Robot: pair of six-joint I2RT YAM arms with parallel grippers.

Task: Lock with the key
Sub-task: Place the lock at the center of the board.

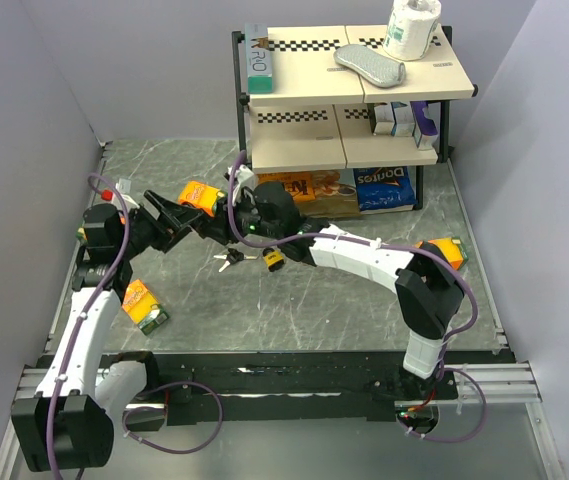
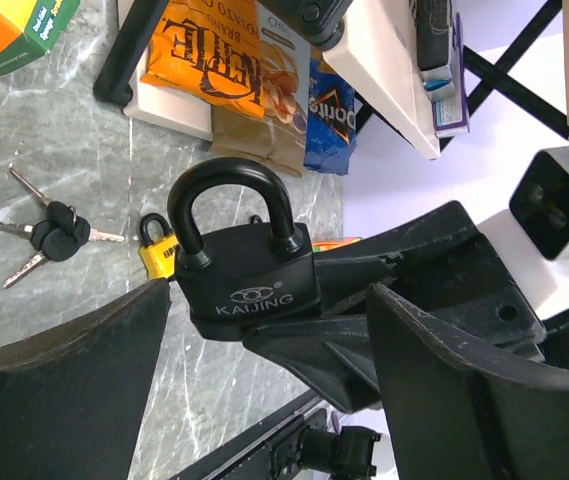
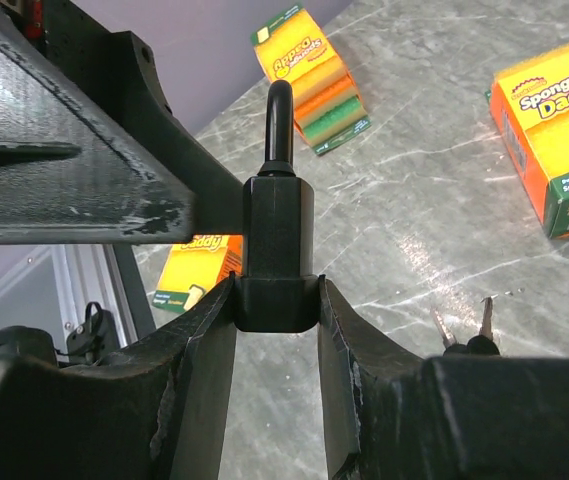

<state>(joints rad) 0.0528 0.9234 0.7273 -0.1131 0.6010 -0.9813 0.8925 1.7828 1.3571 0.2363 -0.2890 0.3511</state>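
the padlock (image 3: 277,220) seems heavy, stiff and smooth; right end effector (image 3: 276,295) is clamped on its body, left end effector (image 2: 269,297) is apart.

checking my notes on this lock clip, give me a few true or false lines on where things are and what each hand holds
1. The right hand grips the black padlock. True.
2. The keys are in the left hand. False: they lie on the table, and the left hand is open.
3. A small yellow lock lies on the table near the keys. True.
4. The paper roll stands on the table. False: it stands on the top shelf.
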